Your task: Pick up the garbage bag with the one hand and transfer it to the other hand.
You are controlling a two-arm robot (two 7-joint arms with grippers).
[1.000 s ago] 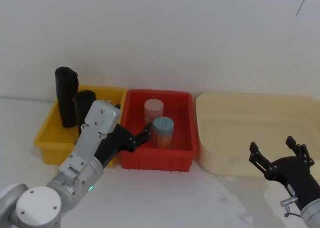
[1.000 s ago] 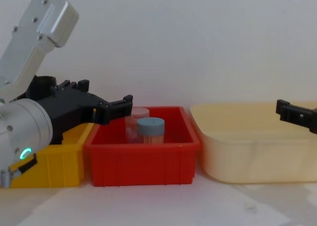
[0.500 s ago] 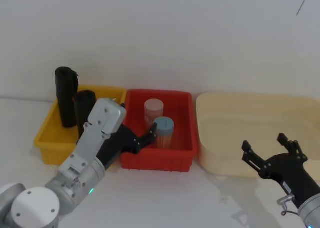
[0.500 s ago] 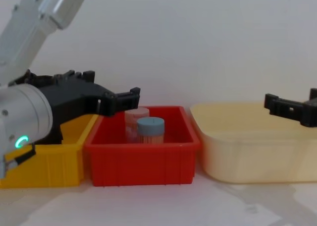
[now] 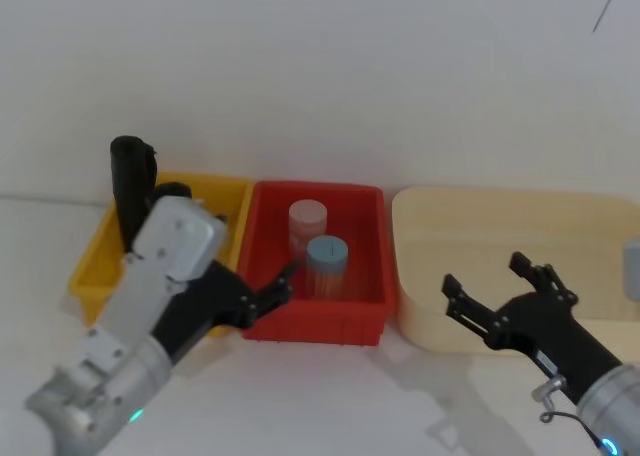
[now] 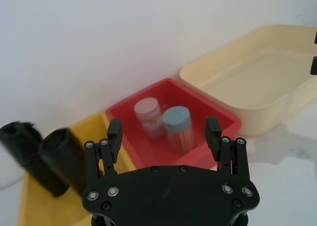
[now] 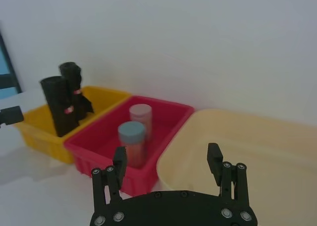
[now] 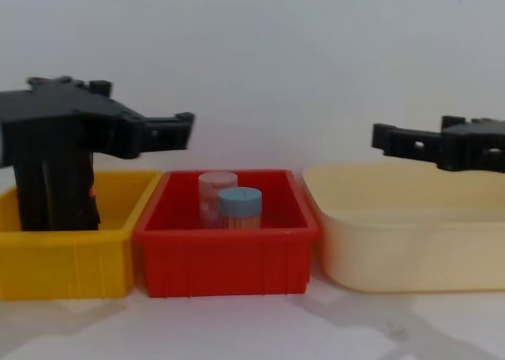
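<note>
The garbage bag (image 5: pixel 127 191) stood upright at the left side of the yellow bin (image 5: pixel 90 266), its long axis vertical. The left gripper (image 6: pixel 164 136), spread wide, hung near it without touching. The right gripper (image 5: pixel 487 276), also wide and empty, hung before the cream tub (image 5: pixel 500 190).
</note>
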